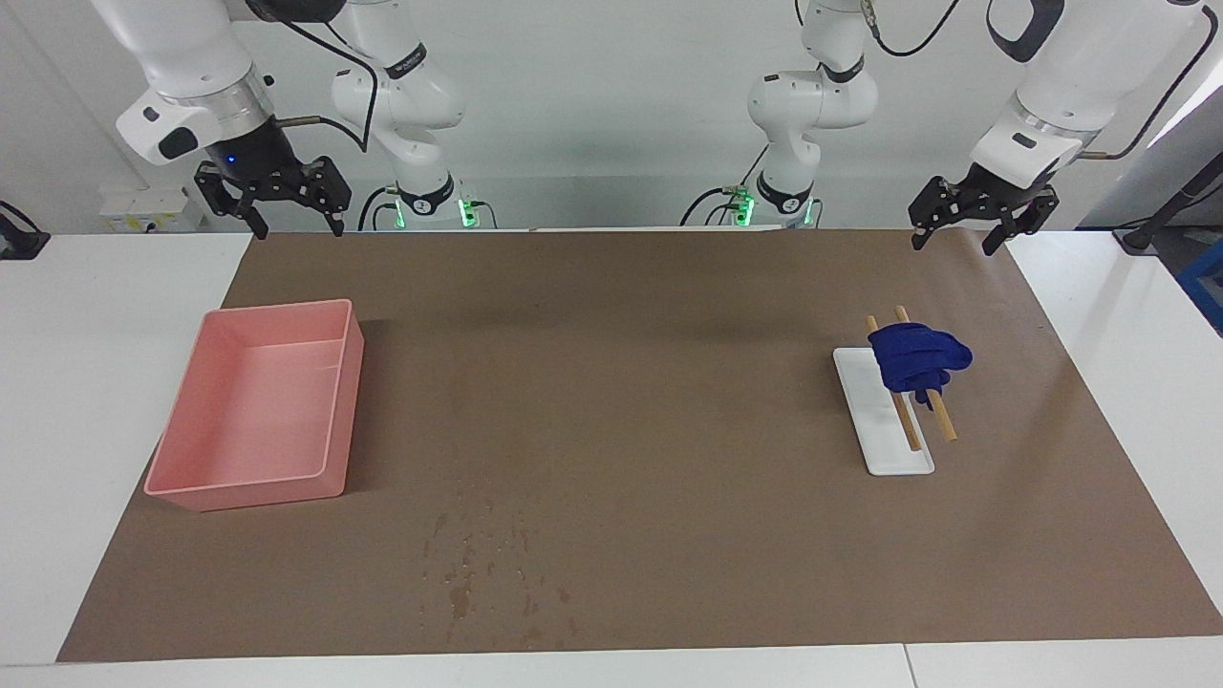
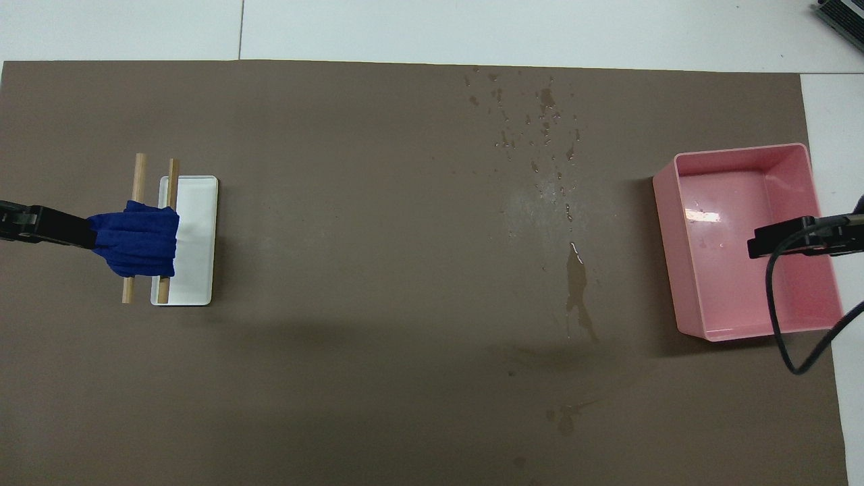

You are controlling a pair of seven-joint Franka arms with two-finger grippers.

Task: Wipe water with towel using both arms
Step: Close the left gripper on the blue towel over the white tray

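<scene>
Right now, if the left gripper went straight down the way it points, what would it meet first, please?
Probably the bare brown mat at the robots' edge. The left gripper hangs open, apparently short of the blue towel, though depth is uncertain.

Plain white wall runs along the table's robot end, evenly lit, no windows visible. Flat white tabletop, seams between its panels showing at the edge farthest from the robots. Large matte brown paper sheet covers most of the tabletop, white margins left bare at both ends. Soft overhead light; broad diffuse shadows on the sheet. Small green indicator lights glow low against the wall. White box-like fixture against the wall toward the right arm's end. Toward the left arm's end, a dark slanted stand and a blue object, cut off by the frame edge.
</scene>
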